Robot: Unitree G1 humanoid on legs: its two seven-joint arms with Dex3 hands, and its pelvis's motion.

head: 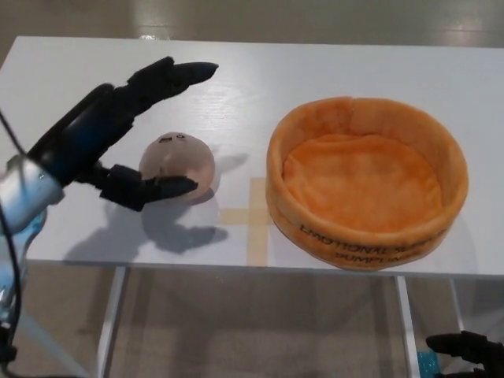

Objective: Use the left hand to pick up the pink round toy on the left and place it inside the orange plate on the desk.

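Note:
The pink round toy [179, 164], with a small face on top, rests on the white desk [331, 71] left of centre. My left hand [118, 134] hovers open just left of and above it, long fingers [169, 77] stretched over its far side and thumb [153, 189] in front of its near side, not closed on it. The orange plush plate [366, 181], a round soft bowl with black lettering on its front wall, stands to the right, empty. Only the black tips of my right hand [465, 348] show at the bottom right, below the desk's edge.
A cross of tan tape [253, 216] marks the desk between the toy and the plate. The desk's near edge runs just below both, with metal legs [110, 315] and floor beneath.

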